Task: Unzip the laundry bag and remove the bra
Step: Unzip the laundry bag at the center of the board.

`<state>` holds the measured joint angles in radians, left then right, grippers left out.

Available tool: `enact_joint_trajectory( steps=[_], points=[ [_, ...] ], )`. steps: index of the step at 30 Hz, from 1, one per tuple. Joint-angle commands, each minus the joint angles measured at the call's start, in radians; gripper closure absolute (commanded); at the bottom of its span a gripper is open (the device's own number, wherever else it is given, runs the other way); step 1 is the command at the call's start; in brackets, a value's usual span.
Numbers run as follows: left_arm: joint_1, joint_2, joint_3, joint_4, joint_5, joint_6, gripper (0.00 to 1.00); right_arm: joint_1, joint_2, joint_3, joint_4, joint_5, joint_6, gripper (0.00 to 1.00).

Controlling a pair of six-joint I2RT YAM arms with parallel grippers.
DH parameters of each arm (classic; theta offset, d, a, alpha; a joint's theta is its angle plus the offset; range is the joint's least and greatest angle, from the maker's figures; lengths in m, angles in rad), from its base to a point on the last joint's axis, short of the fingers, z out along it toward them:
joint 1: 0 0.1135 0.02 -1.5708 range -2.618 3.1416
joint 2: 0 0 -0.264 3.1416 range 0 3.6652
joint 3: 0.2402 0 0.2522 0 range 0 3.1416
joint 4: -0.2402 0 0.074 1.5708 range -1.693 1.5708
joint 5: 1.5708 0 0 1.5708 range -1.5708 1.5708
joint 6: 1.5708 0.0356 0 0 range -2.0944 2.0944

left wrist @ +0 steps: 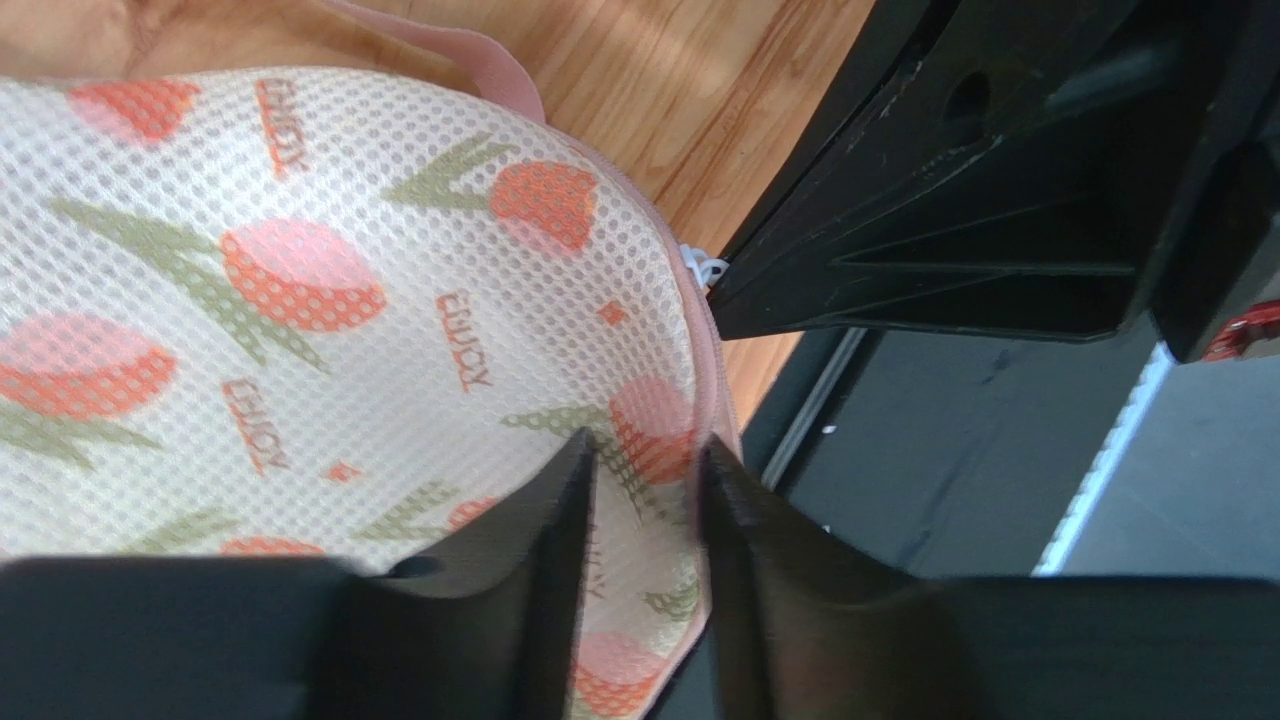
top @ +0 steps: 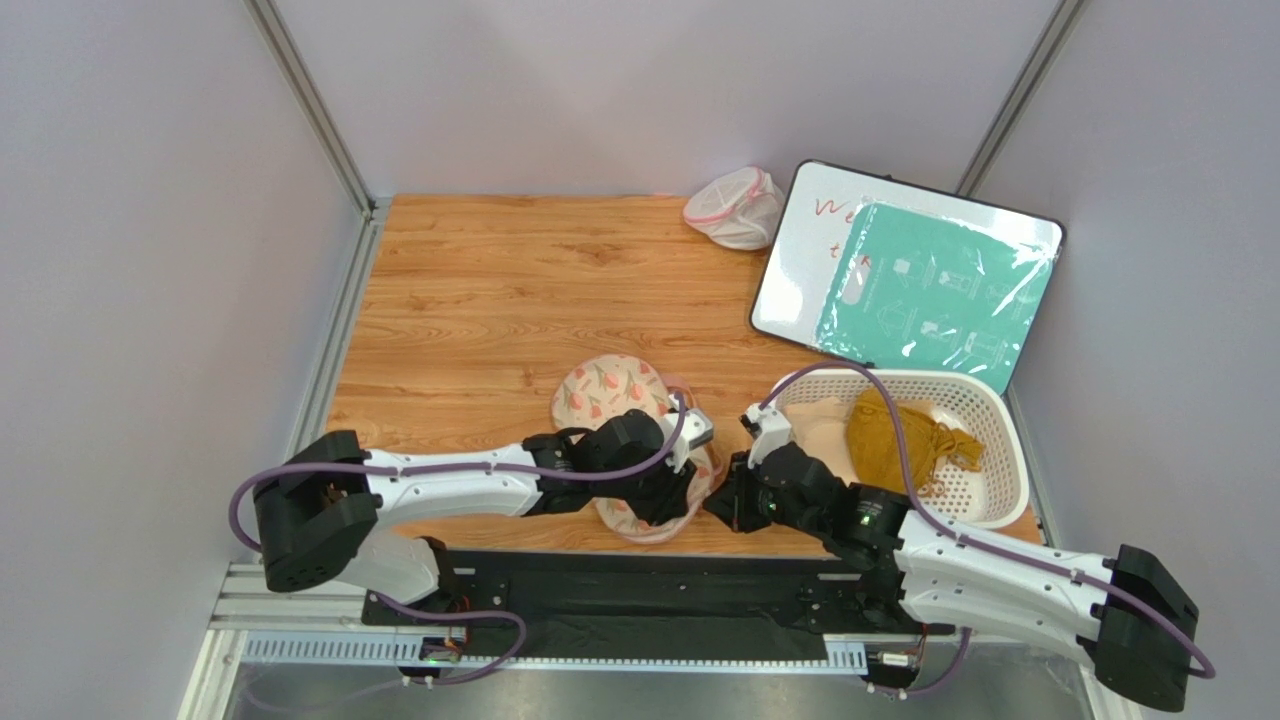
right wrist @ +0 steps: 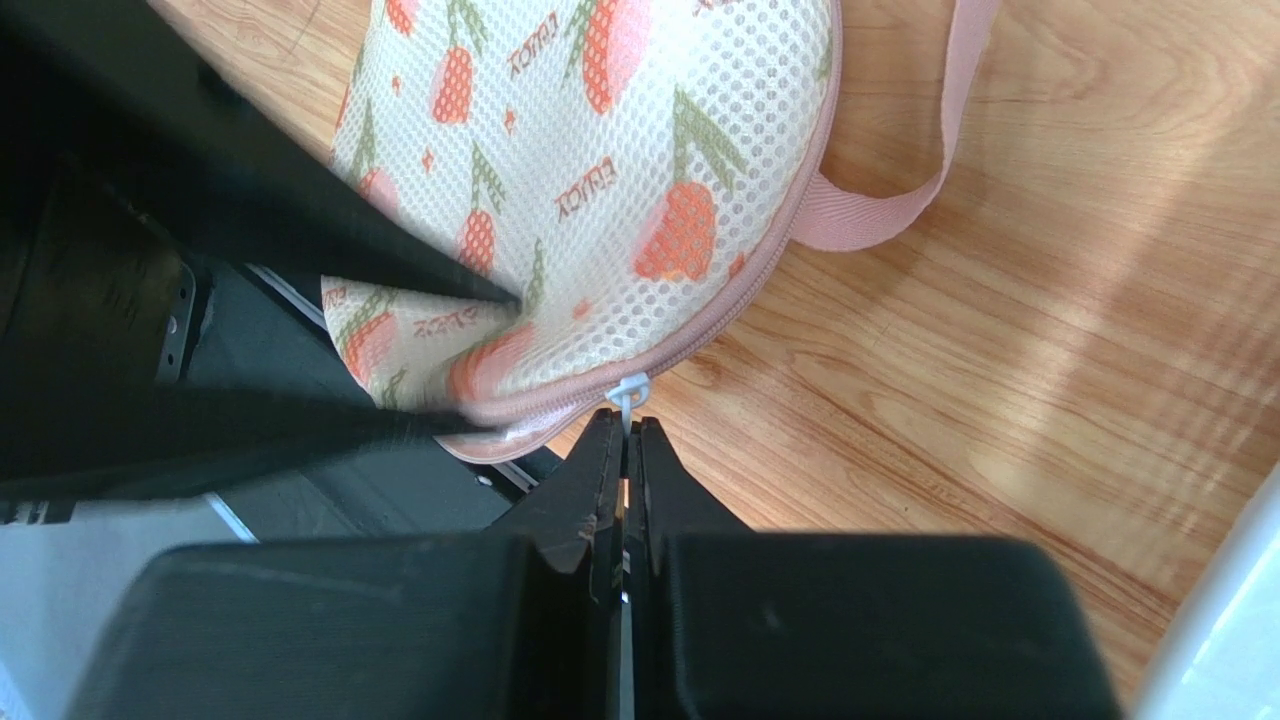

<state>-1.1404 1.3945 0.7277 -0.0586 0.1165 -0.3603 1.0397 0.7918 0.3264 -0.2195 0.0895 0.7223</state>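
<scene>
The laundry bag (top: 609, 393) is a cream mesh pouch with orange-pink and green tulip print and pink edging, lying at the table's near edge. My left gripper (top: 672, 483) is closing on its near edge; in the left wrist view the bag (left wrist: 301, 285) sits between the fingers of the gripper (left wrist: 642, 468). My right gripper (top: 733, 495) is just right of the bag. In the right wrist view this gripper (right wrist: 625, 438) is shut on the white zipper pull (right wrist: 627, 396) at the bag's (right wrist: 601, 135) pink zip seam. The bra is hidden.
A white basket (top: 1010, 450) holding a mustard garment (top: 902, 435) stands at the right. A whiteboard (top: 796, 270) with a teal sheet lies behind it. A small white mesh pouch (top: 736, 207) sits at the back. The bag's pink strap (right wrist: 932, 165) lies on the wood.
</scene>
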Motion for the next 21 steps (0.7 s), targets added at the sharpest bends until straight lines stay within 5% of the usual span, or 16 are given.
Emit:
enact_joint_trajectory(
  steps=[1, 5, 21],
  points=[
    [-0.010, 0.018, 0.047, 0.031, -0.015, -0.005, 0.72, 0.008, -0.005, 0.034, 0.051, 0.024, 0.016, 1.00],
    [-0.012, 0.035, 0.055, 0.008, -0.015, -0.005, 1.00, 0.008, -0.003, 0.031, 0.048, 0.024, 0.019, 1.00],
    [-0.012, -0.066, -0.074, 0.013, 0.000, -0.006, 1.00, 0.003, -0.017, 0.031, -0.011, 0.088, 0.005, 1.00]
  ],
)
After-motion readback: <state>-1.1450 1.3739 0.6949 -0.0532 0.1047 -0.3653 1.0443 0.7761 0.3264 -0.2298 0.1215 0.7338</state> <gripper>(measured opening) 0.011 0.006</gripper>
